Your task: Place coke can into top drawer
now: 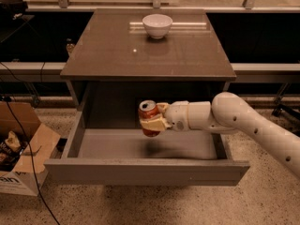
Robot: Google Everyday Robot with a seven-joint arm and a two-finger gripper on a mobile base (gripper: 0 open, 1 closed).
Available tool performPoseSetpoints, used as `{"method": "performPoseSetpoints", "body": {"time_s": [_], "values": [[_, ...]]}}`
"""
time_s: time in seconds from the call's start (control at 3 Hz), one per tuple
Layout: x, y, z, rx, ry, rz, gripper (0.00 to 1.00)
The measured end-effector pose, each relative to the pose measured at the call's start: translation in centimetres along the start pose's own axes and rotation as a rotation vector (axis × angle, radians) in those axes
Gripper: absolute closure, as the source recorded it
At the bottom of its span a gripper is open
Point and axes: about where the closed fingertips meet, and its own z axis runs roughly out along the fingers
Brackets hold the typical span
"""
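The coke can (148, 110) is a small red can with a silver top, held upright in the air over the open top drawer (145, 170). My gripper (153, 118) reaches in from the right and is shut on the can's side. The can hangs above the drawer's light grey floor, near its middle, and casts a shadow below. The drawer is pulled out wide from under the brown-topped cabinet (150, 46).
A white bowl (157, 25) stands at the back of the cabinet top. A cardboard box (21, 149) with cables lies on the floor at the left. My white arm (243, 123) crosses the drawer's right side.
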Motion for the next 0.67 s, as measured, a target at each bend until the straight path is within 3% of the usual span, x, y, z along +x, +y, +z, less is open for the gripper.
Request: {"method": "performPoseSetpoints", "body": {"time_s": [0.33,0.67], "values": [[1.8,0.1,1.1,-0.017,0.017,0.01,0.81],[3.6,-0.3,1.7,0.002,-0.016,0.035,0.58]]}}
